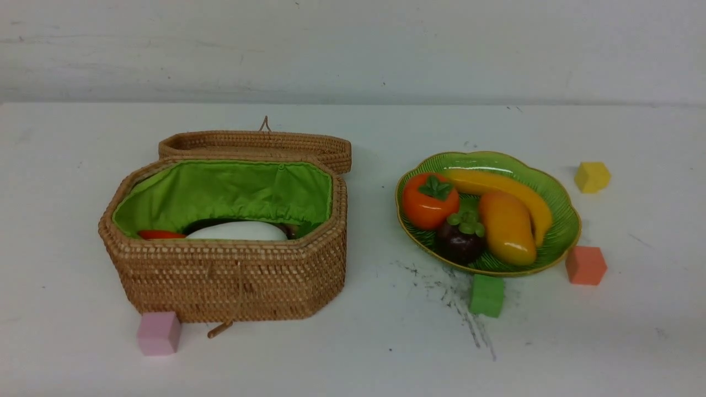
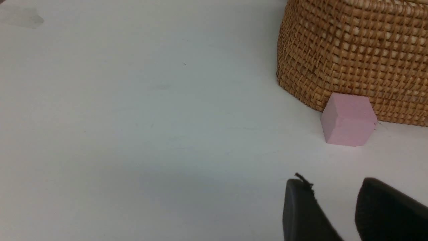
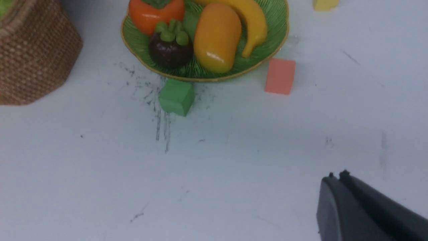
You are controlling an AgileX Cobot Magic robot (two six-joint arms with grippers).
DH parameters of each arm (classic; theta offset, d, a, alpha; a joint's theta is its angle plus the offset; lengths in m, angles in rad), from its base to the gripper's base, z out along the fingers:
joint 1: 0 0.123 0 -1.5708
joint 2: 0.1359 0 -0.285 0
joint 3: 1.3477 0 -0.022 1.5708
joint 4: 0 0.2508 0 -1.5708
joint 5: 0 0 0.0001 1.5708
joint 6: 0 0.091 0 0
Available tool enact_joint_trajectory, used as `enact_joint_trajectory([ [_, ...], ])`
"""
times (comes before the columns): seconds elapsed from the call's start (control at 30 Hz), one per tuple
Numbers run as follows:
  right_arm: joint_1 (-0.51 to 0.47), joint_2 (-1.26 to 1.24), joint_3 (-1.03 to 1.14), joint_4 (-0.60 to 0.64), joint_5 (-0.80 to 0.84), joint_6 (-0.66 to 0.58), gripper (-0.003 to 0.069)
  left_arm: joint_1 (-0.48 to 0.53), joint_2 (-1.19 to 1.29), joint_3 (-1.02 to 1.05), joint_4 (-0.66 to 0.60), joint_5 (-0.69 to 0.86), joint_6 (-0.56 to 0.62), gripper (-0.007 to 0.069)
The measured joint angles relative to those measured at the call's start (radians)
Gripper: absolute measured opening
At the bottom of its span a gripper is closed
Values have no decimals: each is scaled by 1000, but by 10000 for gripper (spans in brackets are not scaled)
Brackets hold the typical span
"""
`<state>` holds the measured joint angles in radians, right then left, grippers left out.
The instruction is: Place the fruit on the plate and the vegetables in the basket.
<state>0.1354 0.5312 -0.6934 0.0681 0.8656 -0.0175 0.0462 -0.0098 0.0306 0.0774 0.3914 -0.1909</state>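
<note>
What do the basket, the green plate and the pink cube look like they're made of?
The basket looks like tan woven wicker, its weave showing, lined with green fabric. The plate looks like glazed ceramic or glossy plastic, going by its ribbed shine. The pink cube is matte, likely foam or painted wood.

pink cube (image 1: 159,332): on the white table (image 1: 353,353)
green cube (image 1: 487,295): on dark scratch marks (image 1: 441,281)
orange cube (image 1: 586,265): near the front
yellow cube (image 1: 592,177): farther back

Four toy fruits are seen on one plate (image 1: 562,231), three vegetables in one basket (image 1: 231,281), and four cubes on the table: pink (image 1: 159,333), green (image 1: 487,295), orange (image 1: 586,265), yellow (image 1: 592,177).
</note>
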Motion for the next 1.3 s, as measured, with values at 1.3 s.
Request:
enact_joint_trajectory([
  [1.3,-89,-543,706,-61,-476,17,21,0,0,0,-1,0,0,238],
])
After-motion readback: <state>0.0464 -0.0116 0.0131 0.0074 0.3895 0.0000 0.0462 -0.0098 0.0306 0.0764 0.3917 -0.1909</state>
